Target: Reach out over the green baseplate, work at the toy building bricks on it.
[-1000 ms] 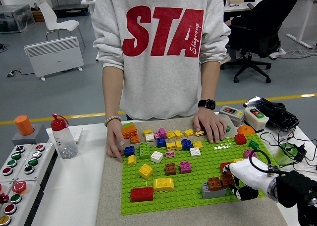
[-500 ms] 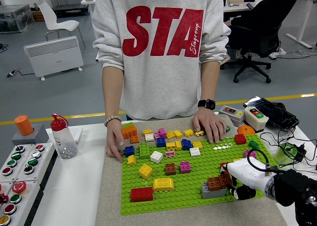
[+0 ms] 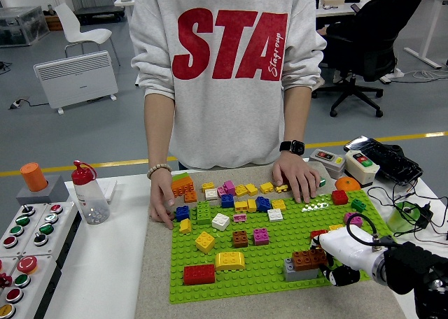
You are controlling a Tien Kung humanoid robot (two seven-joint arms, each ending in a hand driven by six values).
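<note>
Baseplate (image 3: pixel 269 263) lying on mat mid-table, bricks scattered over it. Brown brick (image 3: pixel 306 259) sitting on grey brick (image 3: pixel 299 271) at near right edge. My right hand (image 3: pixel 341 259) reaching over there, touching brown brick; fingers nearly closed on it. Judging task as early: brown brick just being set on grey brick. Person's hands (image 3: pixel 297 175) pressing far edge, steadying plate.
</note>
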